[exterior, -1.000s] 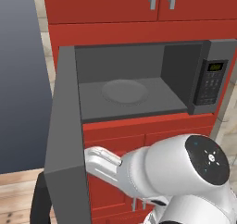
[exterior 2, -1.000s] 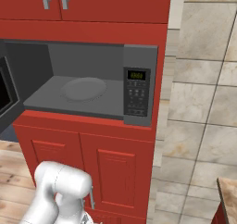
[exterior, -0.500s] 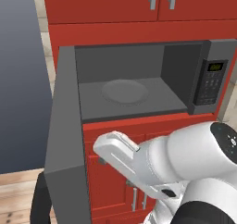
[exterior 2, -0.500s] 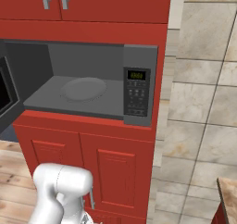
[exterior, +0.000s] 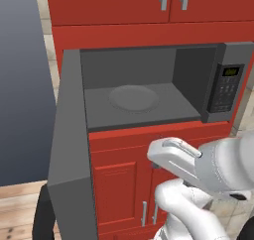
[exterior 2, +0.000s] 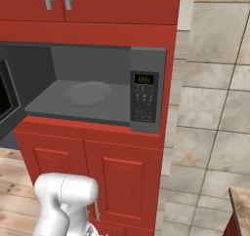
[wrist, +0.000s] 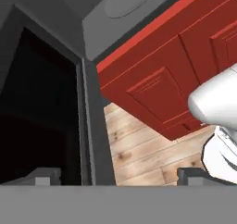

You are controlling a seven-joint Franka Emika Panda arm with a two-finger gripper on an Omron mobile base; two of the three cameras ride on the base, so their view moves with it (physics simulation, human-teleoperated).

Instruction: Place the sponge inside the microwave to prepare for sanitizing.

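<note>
The white arm (exterior: pixel 208 167) reaches low, below the open microwave (exterior: pixel 149 105). In the hand view the gripper (wrist: pixel 115 177) points along its door, fingertips (wrist: pixel 44 177) set wide apart, nothing between them.

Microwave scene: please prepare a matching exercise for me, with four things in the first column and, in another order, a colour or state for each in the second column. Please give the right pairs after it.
Things
1. microwave door
2. turntable
3. keypad display
4. lower cabinet doors

Colour or state
A. red, closed
B. round, grey, with nothing on it
C. swung open to the left
D. green digits on a black panel

Right pairs: 1-C, 2-B, 3-D, 4-A
</note>
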